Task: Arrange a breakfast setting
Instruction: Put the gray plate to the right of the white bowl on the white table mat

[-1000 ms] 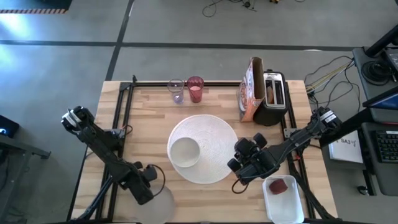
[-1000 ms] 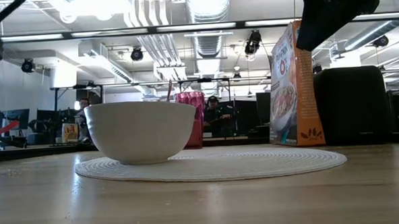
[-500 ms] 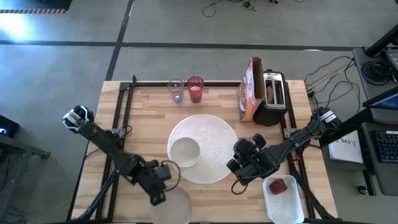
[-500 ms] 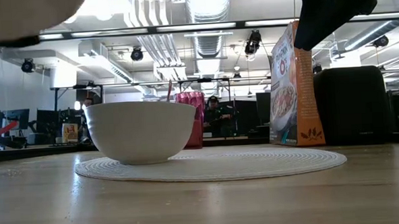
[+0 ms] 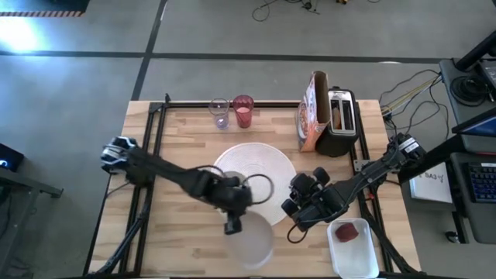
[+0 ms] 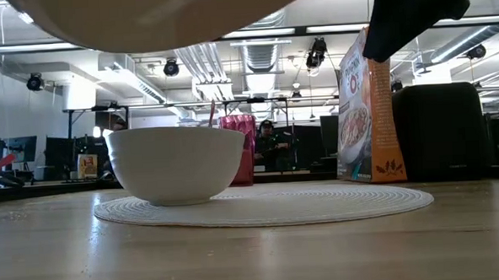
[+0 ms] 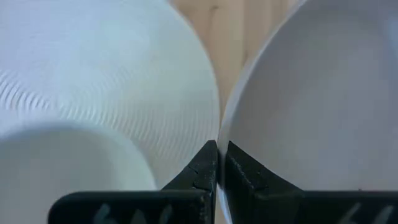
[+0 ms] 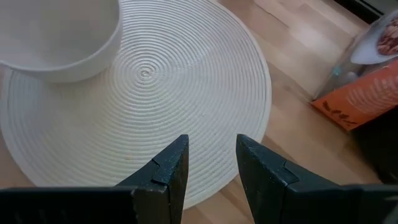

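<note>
**Plate held above the placemat's near edge**

The left gripper (image 5: 232, 225) is pinching the grey plate (image 5: 252, 240); its wrist view shows fingers (image 7: 200, 169) clamping the rim. The right gripper (image 5: 295, 185) is hovering narrowly parted right of the placemat (image 5: 267, 167), beside the bowl (image 6: 176, 164).

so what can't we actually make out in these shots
- White bowl: in the high view the left arm covers it; its inside shows only in part in the wrist views.
- Small grey plate in the left hand: cut off by the top edge in the low view.
- Toaster: slot contents too small.
- Red item in the white tub: too small to identify.
</note>
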`<action>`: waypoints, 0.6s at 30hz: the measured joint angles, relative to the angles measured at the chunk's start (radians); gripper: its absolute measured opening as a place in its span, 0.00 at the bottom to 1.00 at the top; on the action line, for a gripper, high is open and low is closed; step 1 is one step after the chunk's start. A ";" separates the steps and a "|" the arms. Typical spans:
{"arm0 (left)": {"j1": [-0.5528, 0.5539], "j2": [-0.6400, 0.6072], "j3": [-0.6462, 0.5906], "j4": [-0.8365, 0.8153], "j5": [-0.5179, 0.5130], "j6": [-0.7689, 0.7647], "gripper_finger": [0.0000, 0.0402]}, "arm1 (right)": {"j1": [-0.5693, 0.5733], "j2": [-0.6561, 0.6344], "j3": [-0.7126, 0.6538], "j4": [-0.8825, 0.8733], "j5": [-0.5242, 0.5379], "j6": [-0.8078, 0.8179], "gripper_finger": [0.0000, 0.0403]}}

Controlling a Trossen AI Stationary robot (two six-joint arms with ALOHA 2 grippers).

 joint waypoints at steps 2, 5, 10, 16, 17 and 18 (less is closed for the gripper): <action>0.014 0.054 0.076 -0.037 0.017 0.064 0.00 | 0.000 0.000 0.000 0.017 0.000 -0.023 0.31; 0.029 0.123 0.181 -0.110 0.017 0.157 0.00 | 0.000 0.000 0.000 0.022 0.000 -0.055 0.31; 0.077 0.218 0.283 -0.127 0.022 0.254 0.00 | 0.000 0.000 0.000 0.035 0.000 -0.107 0.31; 0.160 0.310 0.377 -0.141 0.058 0.305 0.00 | -0.001 -0.012 0.000 0.031 -0.137 -0.115 0.31; 0.170 0.320 0.389 -0.144 0.057 0.314 0.00 | 0.000 -0.016 0.000 0.031 -0.163 -0.115 0.31; 0.181 0.332 0.403 -0.146 0.057 0.324 0.00 | 0.000 -0.018 0.000 0.031 -0.182 -0.114 0.31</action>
